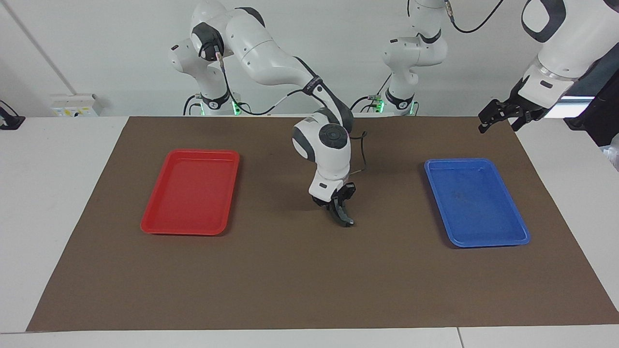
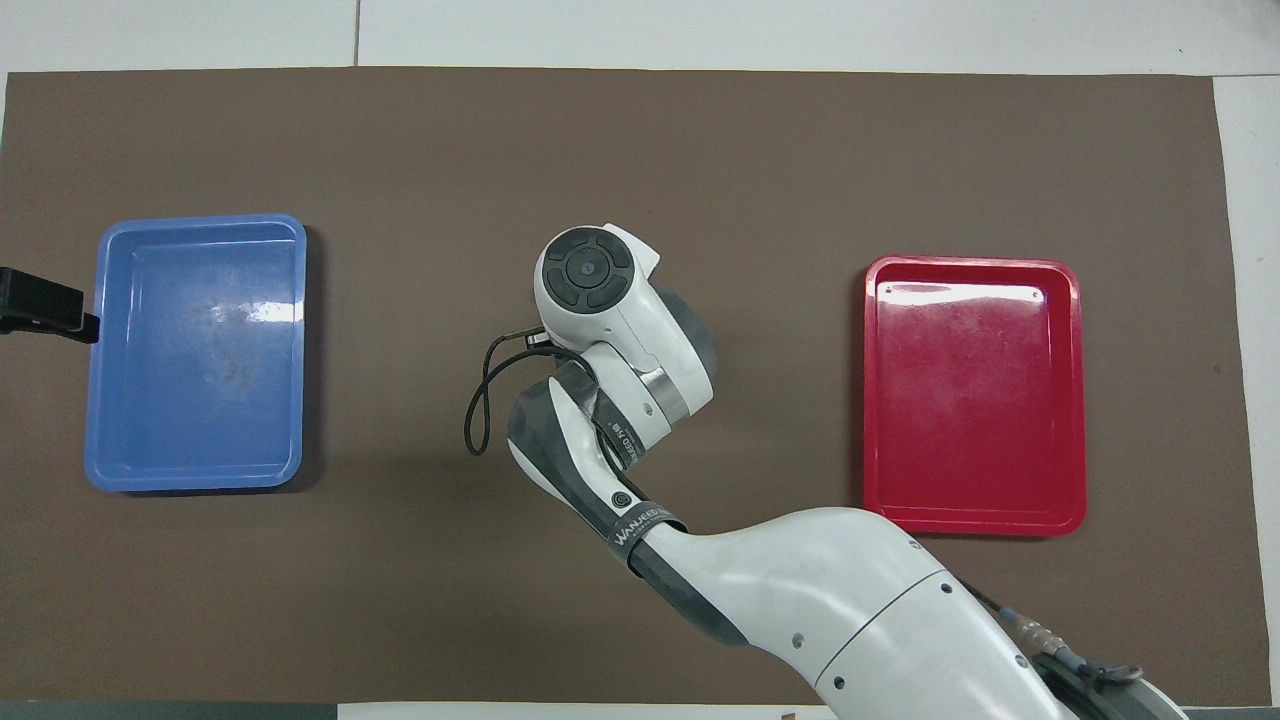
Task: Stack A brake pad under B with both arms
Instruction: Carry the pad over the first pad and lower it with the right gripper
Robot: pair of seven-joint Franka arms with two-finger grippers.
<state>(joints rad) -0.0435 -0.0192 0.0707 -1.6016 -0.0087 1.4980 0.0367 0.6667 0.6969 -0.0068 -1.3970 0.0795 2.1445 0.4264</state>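
Item: lettering. You can read one marking in the overhead view: white capitals "WANJEES…" on the dark band (image 2: 642, 523) around the right arm (image 2: 850, 600), cut off at the end. You'll find other lettering, only partly legible, on a second band nearer the wrist.

You are looking at a white counter (image 1: 58, 203) covered almost edge to edge by a brown mat (image 1: 300, 280). A plain white wall (image 1: 111, 53) rises at the robots' end. A pale socket box (image 1: 75, 105) sits against that wall toward the right arm's end. Even, soft light falls across everything.
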